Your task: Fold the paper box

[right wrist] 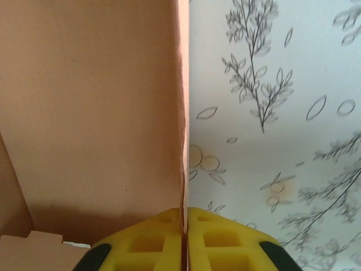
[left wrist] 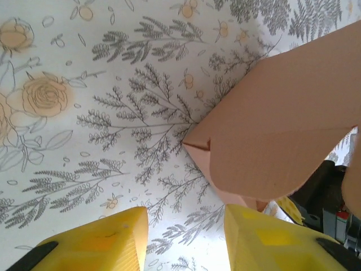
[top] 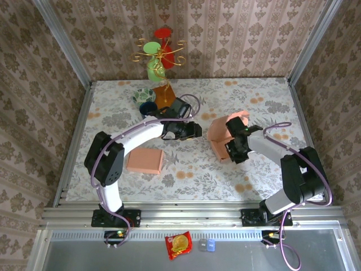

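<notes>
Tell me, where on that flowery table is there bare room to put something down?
The far right corner of the table, beyond the paper box, is bare. So is the near middle strip between the other pink box and the right arm. The far middle is crowded: gold stand, orange object and left arm.
</notes>
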You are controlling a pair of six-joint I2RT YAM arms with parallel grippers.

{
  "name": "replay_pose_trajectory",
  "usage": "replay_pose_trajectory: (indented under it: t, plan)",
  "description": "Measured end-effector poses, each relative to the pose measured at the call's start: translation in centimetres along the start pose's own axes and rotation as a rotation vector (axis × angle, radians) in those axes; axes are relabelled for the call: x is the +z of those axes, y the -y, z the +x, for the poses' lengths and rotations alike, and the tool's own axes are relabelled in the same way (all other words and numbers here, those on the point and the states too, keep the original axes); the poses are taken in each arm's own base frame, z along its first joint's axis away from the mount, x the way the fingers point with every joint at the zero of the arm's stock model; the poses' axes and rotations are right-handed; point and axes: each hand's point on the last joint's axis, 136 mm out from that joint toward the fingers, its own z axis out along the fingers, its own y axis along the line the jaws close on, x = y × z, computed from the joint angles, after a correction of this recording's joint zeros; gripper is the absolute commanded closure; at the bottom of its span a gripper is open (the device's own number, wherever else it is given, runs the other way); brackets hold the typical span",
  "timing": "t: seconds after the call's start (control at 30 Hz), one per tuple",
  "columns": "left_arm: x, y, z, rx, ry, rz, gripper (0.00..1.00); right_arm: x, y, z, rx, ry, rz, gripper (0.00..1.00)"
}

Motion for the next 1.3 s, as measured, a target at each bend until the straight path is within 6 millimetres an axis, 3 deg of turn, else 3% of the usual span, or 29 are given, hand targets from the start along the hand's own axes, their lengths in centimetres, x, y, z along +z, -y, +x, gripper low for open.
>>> replay_pose_trajectory:
  t: [0.27, 0.53, 0.83, 1.07, 1.3]
  plan:
    - [0.9, 1.3, 3.4, 0.042, -0.084, -0.009, 0.54, 0.5, -1.2, 1.3, 0.114, -0.048, -0.029, 0.71]
    - [2.7, 2.8, 7.2, 0.104, -0.172, -0.013, 0.52, 0.1, -1.8, 1.4, 0.094, -0.054, -0.054, 0.55]
    - [6.0, 1.8, 7.2, 0.016, -0.183, -0.032, 0.53, -3.4, -2.9, 0.9, -0.008, -0.039, -0.164, 0.51]
    - [7.1, 3.3, 6.0, -0.010, -0.113, 0.017, 0.56, -6.6, -3.9, -0.6, -0.120, -0.016, -0.294, 0.51]
    - [8.3, 2.6, 5.5, -0.045, -0.047, 0.044, 0.60, -7.1, -3.1, -1.2, -0.225, -0.045, -0.386, 0.52]
